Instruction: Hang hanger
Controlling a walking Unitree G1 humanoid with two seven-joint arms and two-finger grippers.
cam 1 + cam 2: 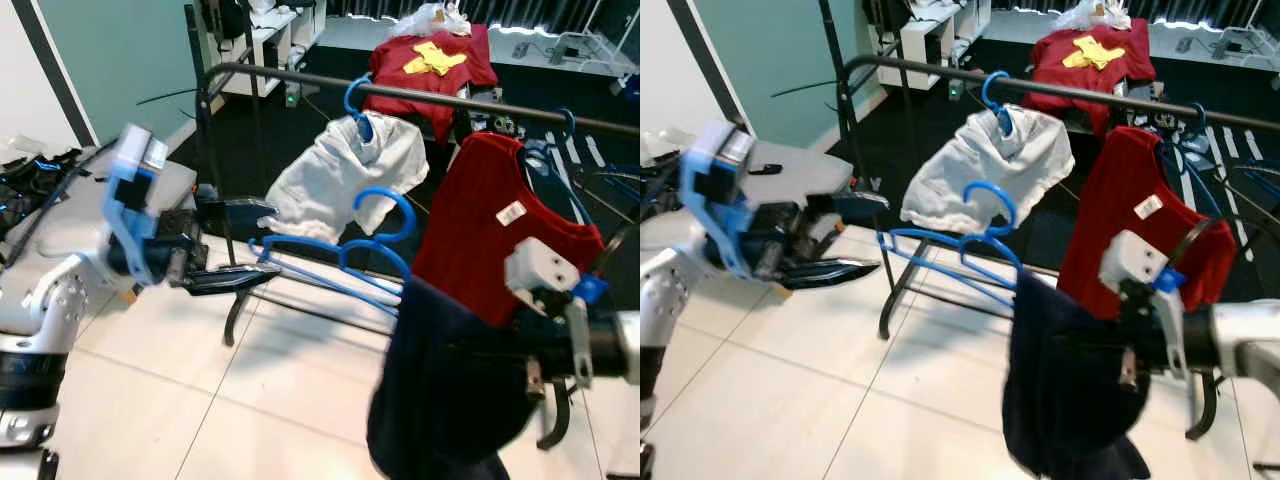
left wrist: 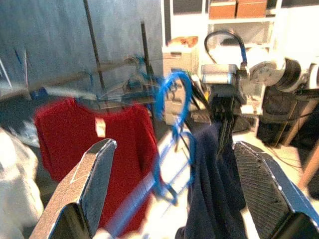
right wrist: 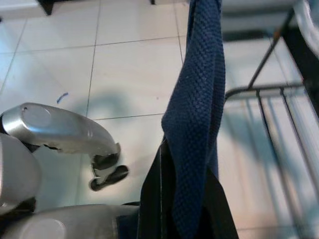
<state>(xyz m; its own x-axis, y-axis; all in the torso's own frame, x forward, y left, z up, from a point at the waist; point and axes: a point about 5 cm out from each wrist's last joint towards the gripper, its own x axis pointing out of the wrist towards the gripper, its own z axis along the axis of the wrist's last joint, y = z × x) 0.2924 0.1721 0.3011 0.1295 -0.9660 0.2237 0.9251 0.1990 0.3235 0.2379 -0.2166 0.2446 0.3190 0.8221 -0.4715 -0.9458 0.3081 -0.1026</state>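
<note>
- Item under inspection: the blue hanger [image 1: 352, 250] carrying a dark navy garment [image 1: 450, 385], hook uppermost. It sits below and in front of the black rail [image 1: 400, 95] of the clothes rack, not yet on it.
- Right claw [image 3: 164, 164]: the right wrist view shows the navy knit fabric running straight between its fingers, so the claw is judged clamped on the garment at the hanger's shoulder. The fingertips themselves are hidden by cloth.
- Left claw [image 1: 225, 278]: fingers spread wide and holding nothing. Its wrist view looks along both fingers at the hanger hook [image 2: 172, 97], which lies ahead of it, between the finger lines but apart from them.
- Governing relation: the hanger's long axis runs roughly level from the left claw side toward the right claw, and the rail lies above and beyond the hook. The right arm is the nearer and load-bearing one.
- Rail occupancy: a white garment [image 1: 335, 175] and a red shirt [image 1: 500, 225] already hang there. The open stretch between them is the likely seat for the hook.
</note>
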